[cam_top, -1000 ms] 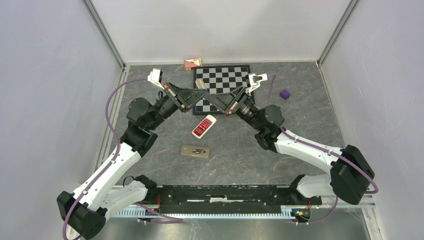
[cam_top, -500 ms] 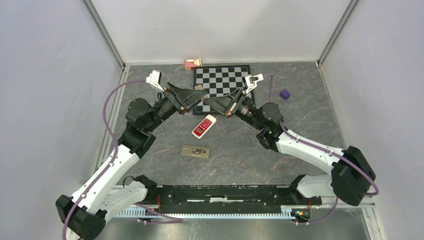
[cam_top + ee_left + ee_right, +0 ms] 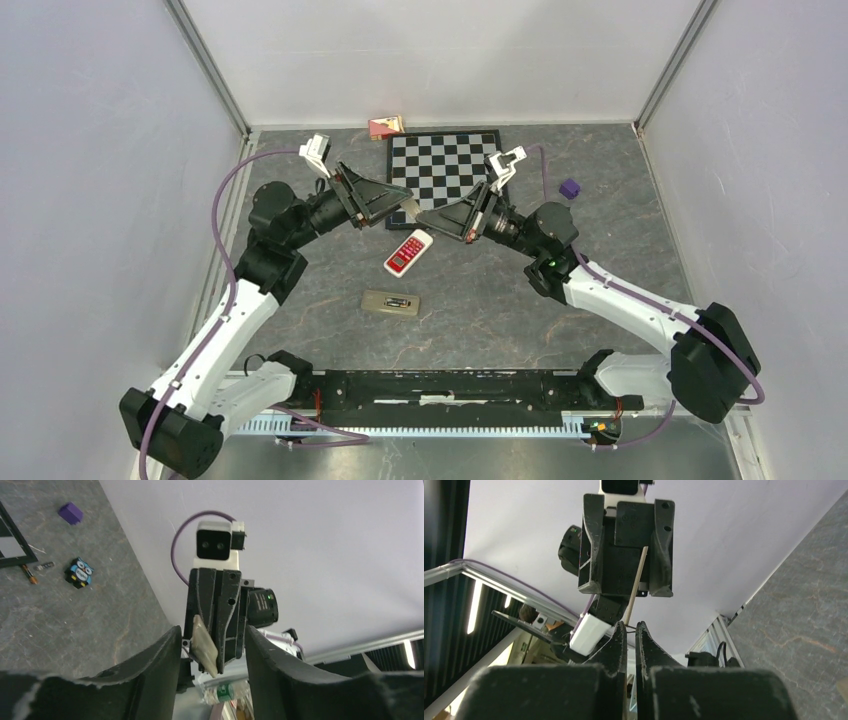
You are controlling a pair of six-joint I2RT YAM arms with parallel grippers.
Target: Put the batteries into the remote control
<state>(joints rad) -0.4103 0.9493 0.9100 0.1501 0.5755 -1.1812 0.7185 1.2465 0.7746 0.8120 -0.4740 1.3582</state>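
The beige remote control (image 3: 391, 302) lies on the table with its compartment open and one dark battery (image 3: 401, 301) inside. Above the table my two grippers meet tip to tip. My right gripper (image 3: 421, 215) is shut on a thin beige cover plate (image 3: 205, 647), seen edge-on in the right wrist view as the cover plate (image 3: 636, 580). My left gripper (image 3: 211, 632) is open, its fingers on either side of the plate and apart from it. Another battery (image 3: 46, 566) lies loose on the table near the checkerboard's corner.
A small red and white keypad device (image 3: 408, 252) lies below the grippers. A checkerboard (image 3: 445, 165) is at the back, with a red box (image 3: 385, 126) behind it. A purple cube (image 3: 569, 188), an owl figure (image 3: 80, 572) and an orange-tipped stick (image 3: 27, 573) lie to the right.
My left gripper has opened and let go of the cover plate, and my right gripper has shut on it. Both grippers have moved down slightly.
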